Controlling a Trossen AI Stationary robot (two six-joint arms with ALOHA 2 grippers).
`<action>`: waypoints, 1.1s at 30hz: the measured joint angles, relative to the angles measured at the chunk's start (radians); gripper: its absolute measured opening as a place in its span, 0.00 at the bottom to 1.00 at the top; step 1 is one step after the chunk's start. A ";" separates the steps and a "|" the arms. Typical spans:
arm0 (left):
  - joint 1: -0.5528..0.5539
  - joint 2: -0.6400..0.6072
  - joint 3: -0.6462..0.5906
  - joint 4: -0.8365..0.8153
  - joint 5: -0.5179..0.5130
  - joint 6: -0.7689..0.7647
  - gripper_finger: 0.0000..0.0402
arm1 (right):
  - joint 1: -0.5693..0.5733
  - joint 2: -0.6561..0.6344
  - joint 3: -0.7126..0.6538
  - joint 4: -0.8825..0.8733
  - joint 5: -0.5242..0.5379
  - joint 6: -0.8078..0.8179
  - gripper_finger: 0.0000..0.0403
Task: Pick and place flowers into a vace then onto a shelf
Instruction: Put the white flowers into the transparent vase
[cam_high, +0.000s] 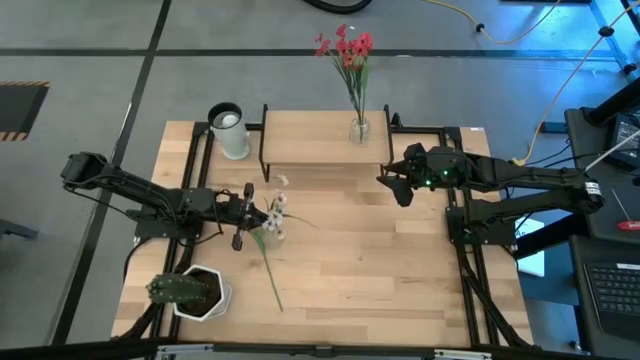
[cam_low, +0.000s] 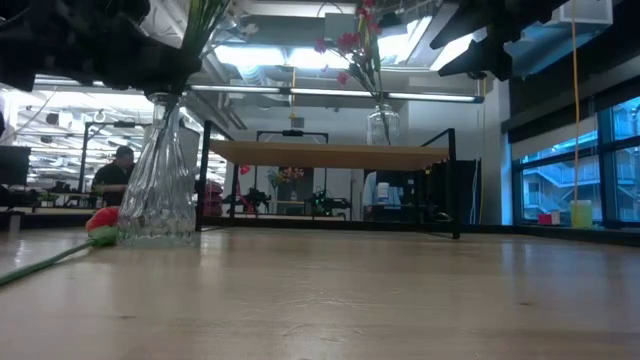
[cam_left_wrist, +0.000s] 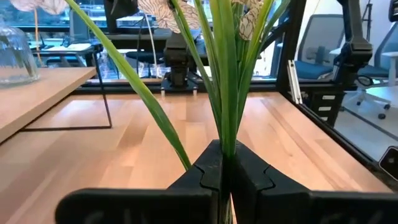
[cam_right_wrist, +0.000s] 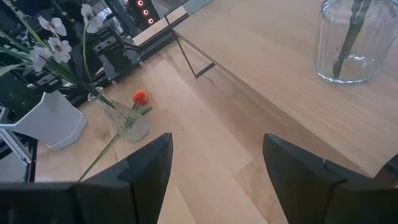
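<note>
Left tool (cam_left_wrist: 225, 180) clamped on white-flowered sprig (cam_left_wrist: 217, 74) over the glass vase (cam_low: 158, 185). Right tool (cam_right_wrist: 214, 168) part open, at 3 o'clock of shelf (cam_high: 320, 140).

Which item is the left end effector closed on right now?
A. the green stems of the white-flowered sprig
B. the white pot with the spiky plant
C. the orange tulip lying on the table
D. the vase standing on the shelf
A: in the left wrist view the left end effector is pinched shut on the green stems of the white-flowered sprig, while the orange tulip lies on the table beside the glass vase.
</note>
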 joint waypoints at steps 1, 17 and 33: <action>0.000 0.000 0.000 0.000 0.000 0.001 0.02 | 0.000 0.000 0.000 0.000 0.000 0.000 0.62; 0.000 0.000 0.000 0.002 -0.047 -0.015 0.23 | 0.000 0.000 0.000 0.000 0.000 -0.003 0.62; 0.000 -0.001 0.000 0.005 -0.053 -0.026 0.40 | 0.000 0.000 0.000 -0.005 0.000 -0.011 0.62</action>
